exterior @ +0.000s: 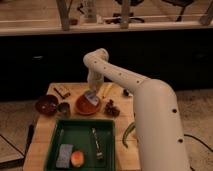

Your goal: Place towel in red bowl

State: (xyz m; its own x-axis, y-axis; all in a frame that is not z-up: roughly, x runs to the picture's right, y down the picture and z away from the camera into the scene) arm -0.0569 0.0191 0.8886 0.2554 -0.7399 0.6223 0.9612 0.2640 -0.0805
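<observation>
An orange-red bowl sits on the wooden table, just behind the green tray. A darker red-brown bowl stands to its left. My gripper hangs from the white arm, pointing down over the orange-red bowl's right half. A small grey-blue piece that looks like the towel is at the gripper's tip, inside or just above that bowl. I cannot tell whether the towel rests on the bowl.
A green tray at the front holds a grey sponge, an orange fruit and a utensil. Around the bowls lie a small dark cup, a snack box, a banana, a dark clump and a green vegetable.
</observation>
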